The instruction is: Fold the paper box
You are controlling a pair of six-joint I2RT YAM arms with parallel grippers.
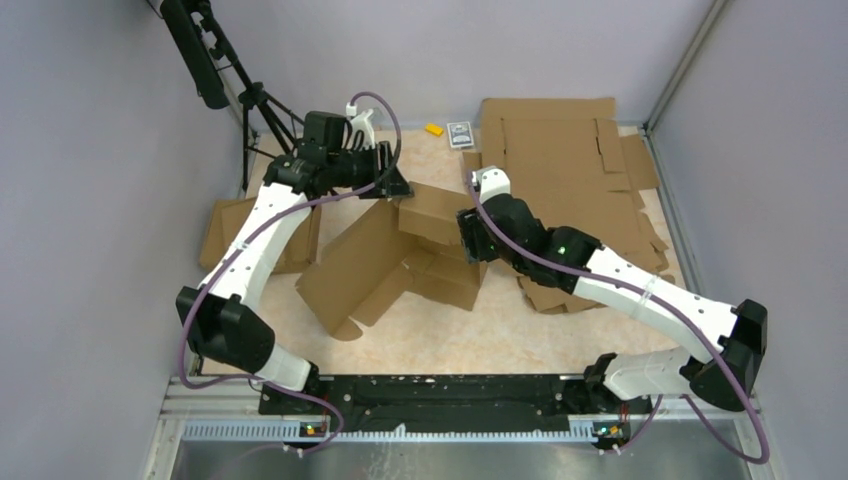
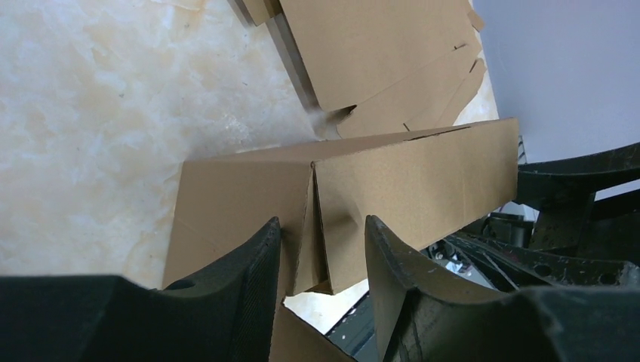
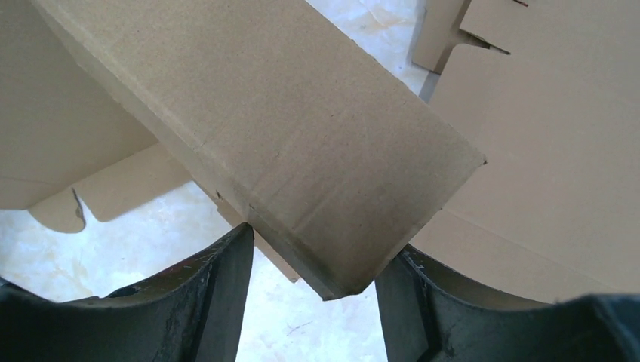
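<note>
My workspace is a pale beige marbled tabletop (image 1: 440,340), boxed in by plain lilac walls (image 1: 90,200) at the left, back and right. The paper box (image 1: 375,265), one big plain brown corrugated cardboard piece with creased panels and slotted flaps, sits half-formed about mid-table, with a long panel sloping toward my bases and its far end raised into a wall. Right of the paper box, partly under my right arm, there's a sprawling pile of flat brown slotted cardboard sheets (image 1: 565,150). Left of it, under my left arm, lies a smaller brown cardboard piece (image 1: 222,238). Behind the box near the back wall are a tiny yellow block (image 1: 433,129) and a small dark card (image 1: 460,134), both too small to make out. A black tripod stand (image 1: 250,105) is off to its far left. From above, my right wrist hides the box's right end. My left gripper (image 2: 321,234) is at the box's far edge, about half open, its black fingers (image 2: 256,264) straddling a doubled-over wall. The fold gapes a bit, so I can't tell if I'm pinching it or just bracketing it. My right gripper (image 3: 313,253) is at the right end, jaws fairly wide, straddling a thick folded wall panel, not yet clamped on it.
</note>
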